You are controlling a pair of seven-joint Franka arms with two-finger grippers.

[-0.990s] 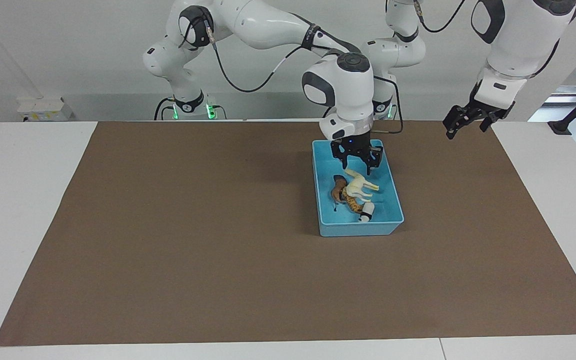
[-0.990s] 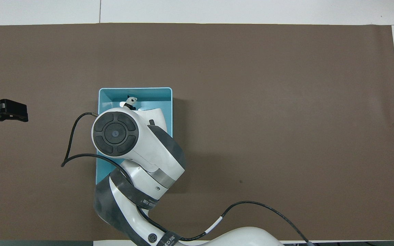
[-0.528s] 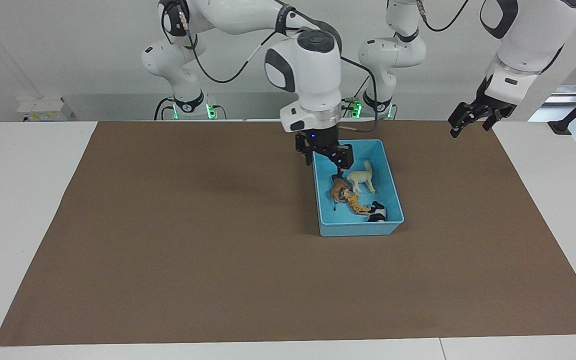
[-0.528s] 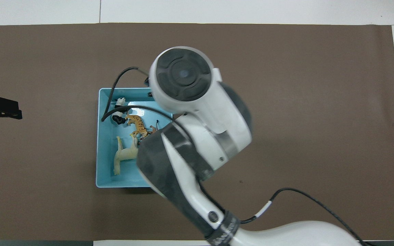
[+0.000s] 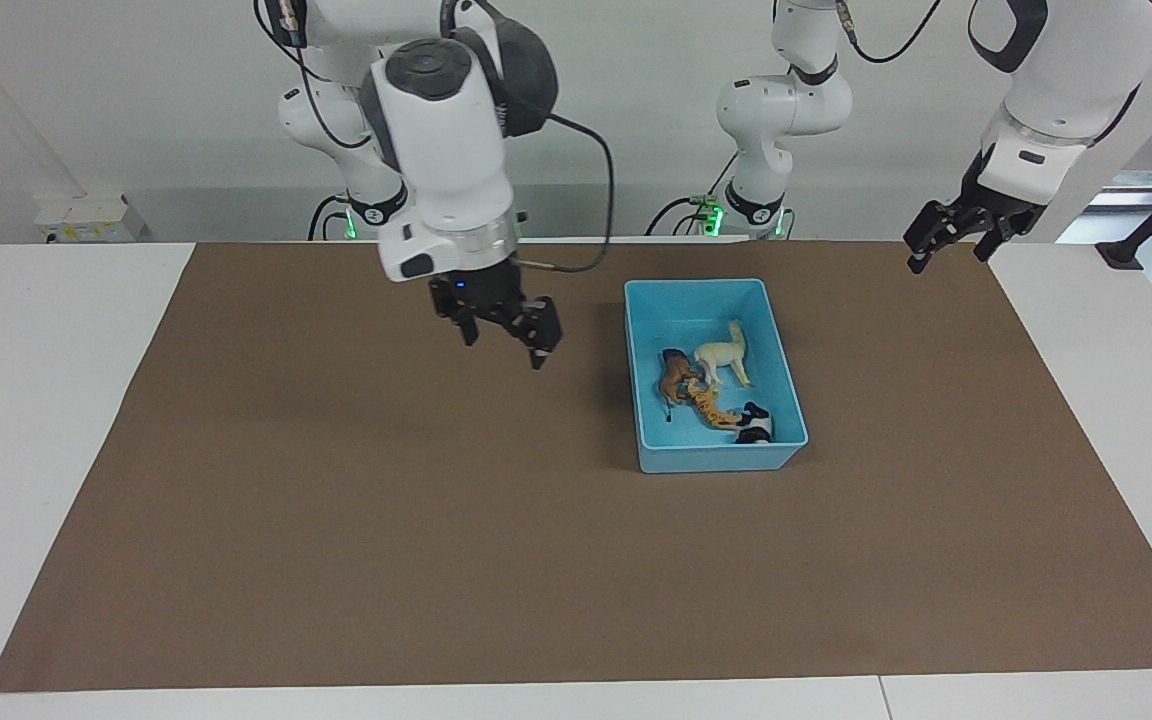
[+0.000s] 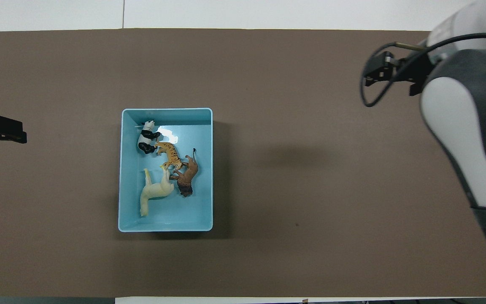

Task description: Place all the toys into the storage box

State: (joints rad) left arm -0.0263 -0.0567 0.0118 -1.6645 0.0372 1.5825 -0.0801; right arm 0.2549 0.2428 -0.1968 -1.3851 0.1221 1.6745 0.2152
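The light blue storage box (image 5: 717, 456) (image 6: 165, 228) stands on the brown mat toward the left arm's end of the table. All the toys lie inside it. The cream-white horse (image 5: 722, 358) (image 6: 155, 192) and the brown lion (image 5: 674, 377) (image 6: 186, 177) are nearest the robots. The orange tiger (image 5: 712, 408) (image 6: 171, 154) is in the middle. The panda (image 5: 756, 424) (image 6: 146, 137) is farthest from them. My right gripper (image 5: 503, 338) hangs open and empty over bare mat beside the box. My left gripper (image 5: 952, 245) (image 6: 1, 131) waits open over the mat's edge.
A brown mat (image 5: 386, 520) covers most of the white table (image 5: 46, 400). A cable loops from the right wrist (image 5: 586, 200). Both arm bases stand at the robots' edge of the table.
My right gripper has left the box, risen and swung toward the right arm's end of the table. The horse, just let go, has settled in the box. The left gripper has barely shifted.
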